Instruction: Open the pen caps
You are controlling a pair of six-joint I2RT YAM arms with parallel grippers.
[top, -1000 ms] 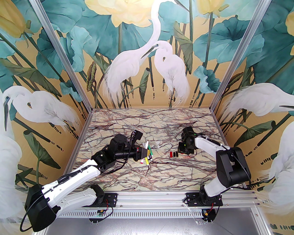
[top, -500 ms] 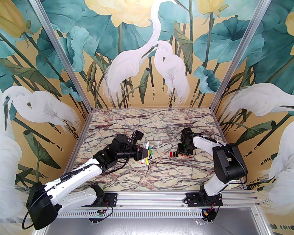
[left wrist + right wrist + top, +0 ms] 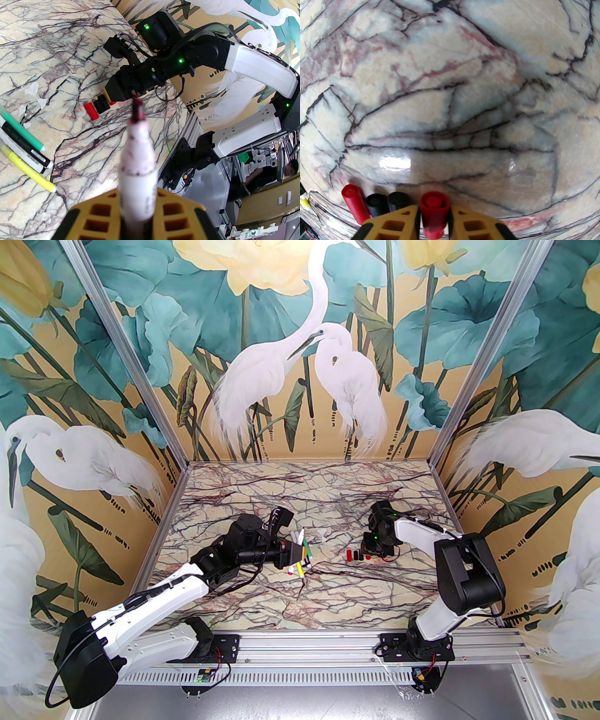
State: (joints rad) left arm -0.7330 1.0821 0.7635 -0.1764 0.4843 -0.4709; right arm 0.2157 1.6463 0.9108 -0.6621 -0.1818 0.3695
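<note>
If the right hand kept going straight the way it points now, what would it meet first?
Most likely the marble table: the right hand, gripping a red cap, points at bare tabletop, and the three loose caps lie off to the side. Depth is unclear.

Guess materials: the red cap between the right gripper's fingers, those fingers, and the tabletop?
Red cap: looks like moulded plastic, smooth with a slight sheen, even colour, round plug shape at its end.
Fingers: matte yellow plastic with open lattice cells, possibly printed.
Tabletop: veined marble pattern, glossy, with bright light reflections. Whether it is real stone or printed laminate, I cannot tell.
</note>
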